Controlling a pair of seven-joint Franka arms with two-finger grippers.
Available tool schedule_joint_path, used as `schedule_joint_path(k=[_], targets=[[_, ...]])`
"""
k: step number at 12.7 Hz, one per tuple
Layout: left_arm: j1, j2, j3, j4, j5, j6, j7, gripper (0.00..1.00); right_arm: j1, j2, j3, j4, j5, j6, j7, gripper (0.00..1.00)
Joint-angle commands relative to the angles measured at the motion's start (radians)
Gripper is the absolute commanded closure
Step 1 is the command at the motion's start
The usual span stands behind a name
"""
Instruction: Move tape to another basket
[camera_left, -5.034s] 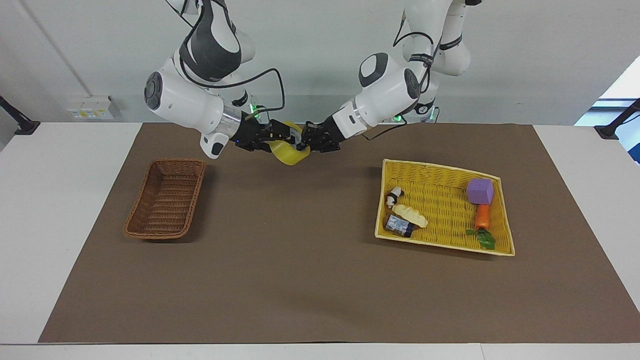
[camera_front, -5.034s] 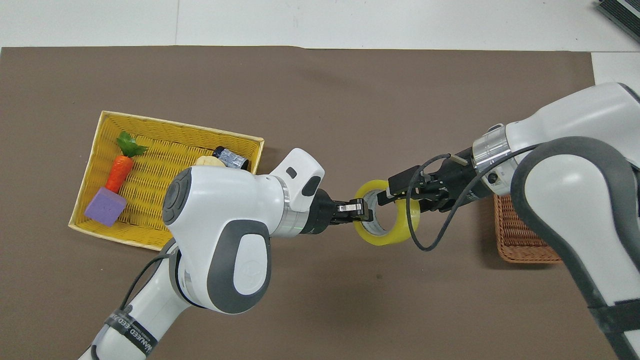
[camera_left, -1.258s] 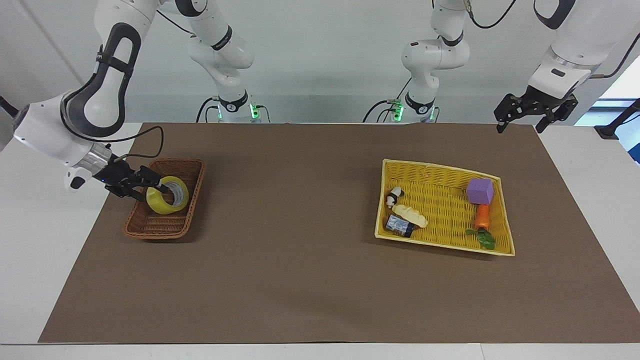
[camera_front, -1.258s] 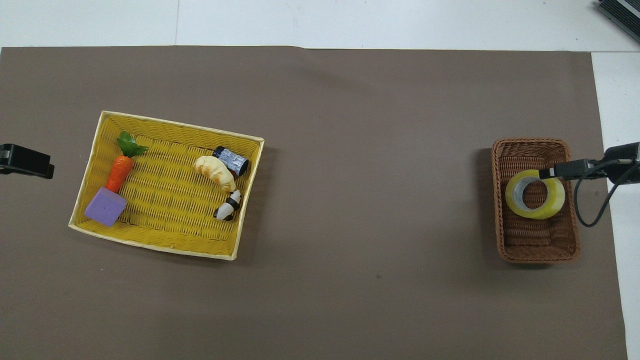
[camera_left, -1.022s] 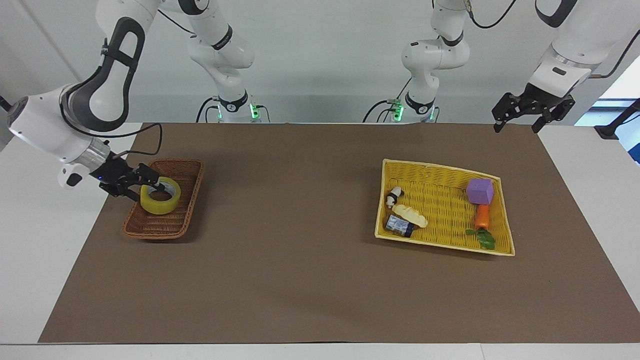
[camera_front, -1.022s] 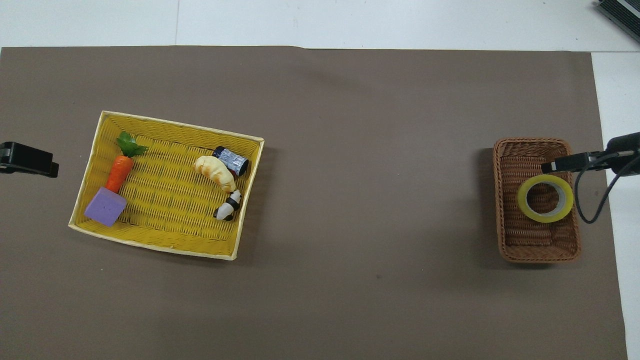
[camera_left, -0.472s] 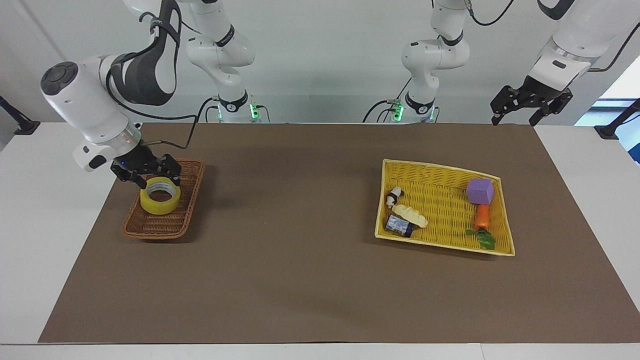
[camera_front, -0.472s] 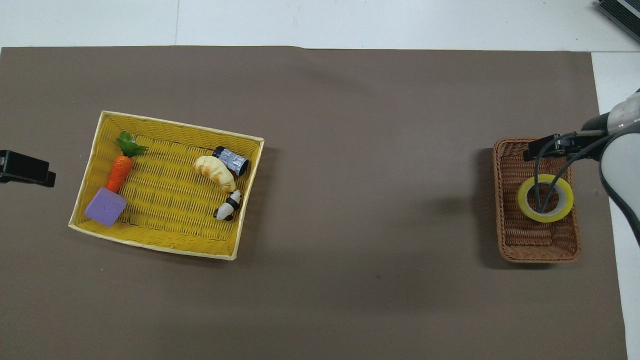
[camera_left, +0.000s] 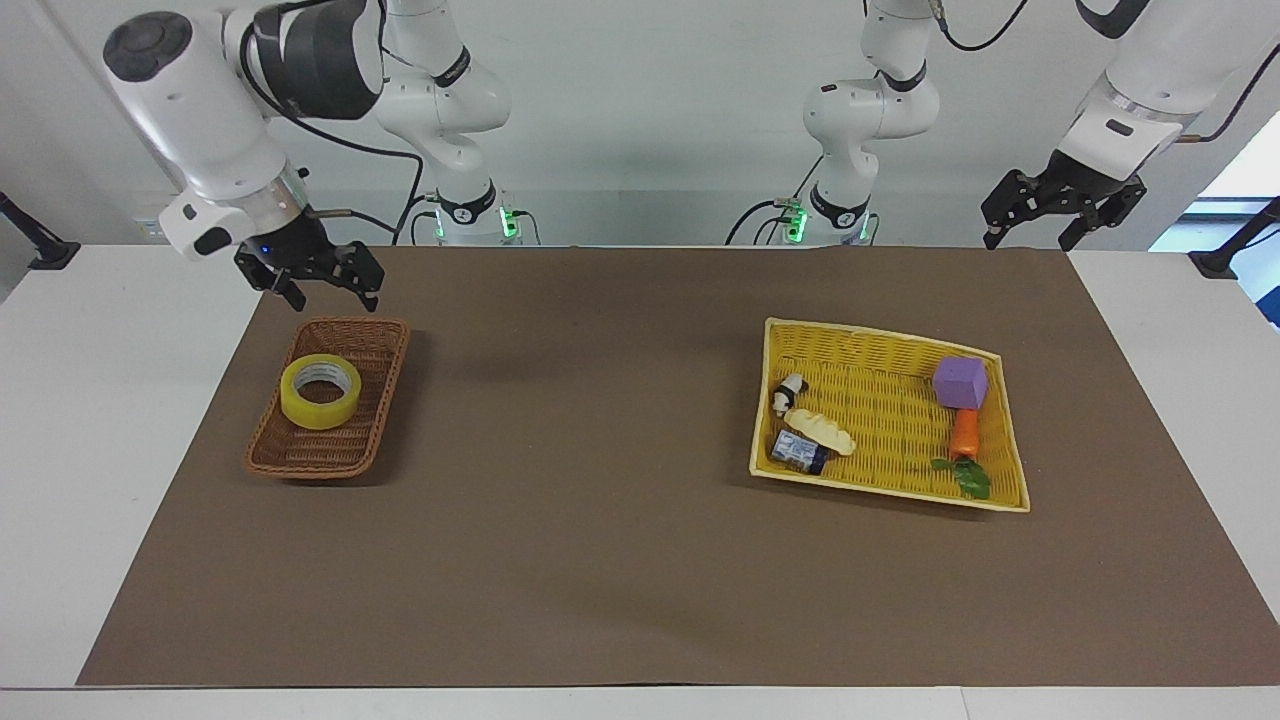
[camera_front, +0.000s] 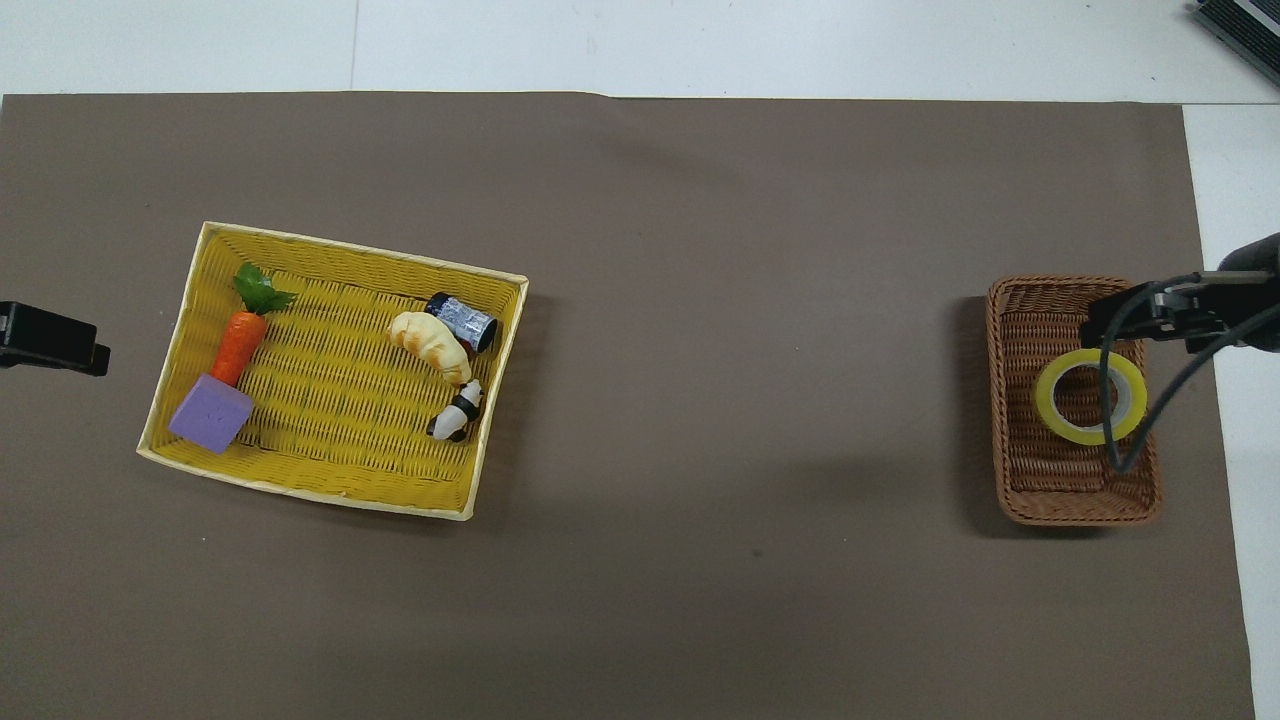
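We see the tape (camera_left: 321, 391) lying flat, core hole upward, inside the brown basket (camera_left: 385, 400) at the right arm's end of the table; it rests on the basket floor, about midway along the basket's length, and nothing grips it. The right gripper (camera_left: 325, 291) hangs in the air above the basket, toward its end away from the robots, clear of the tape, with its fingers spread wide and nothing between them. In the overhead view this right gripper (camera_front: 1125, 322) overlaps the basket's edge (camera_front: 1075, 508), and its cable crosses over the tape (camera_front: 1055, 412). The left gripper (camera_left: 1034, 222) is raised at the left arm's end of the table, over the side of the brown mat (camera_left: 600, 560), its fingers spread apart and empty; this arm waits. We note the yellow basket (camera_left: 880, 335) toward the left arm's end, well apart from the brown basket. It holds a purple cube (camera_left: 960, 382), a carrot (camera_left: 964, 435), a bread roll (camera_left: 820, 431), a small can (camera_left: 798, 452) and a small panda figure (camera_left: 789, 391).
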Motion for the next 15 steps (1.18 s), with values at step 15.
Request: schedule_joint_path(k=[15], targets=[[0.017,-0.010,-0.006,0.007,-0.014,-0.021,-0.003,0.00,0.001,-0.118,0.008,0.009,-0.070,-0.099,0.024,0.00]])
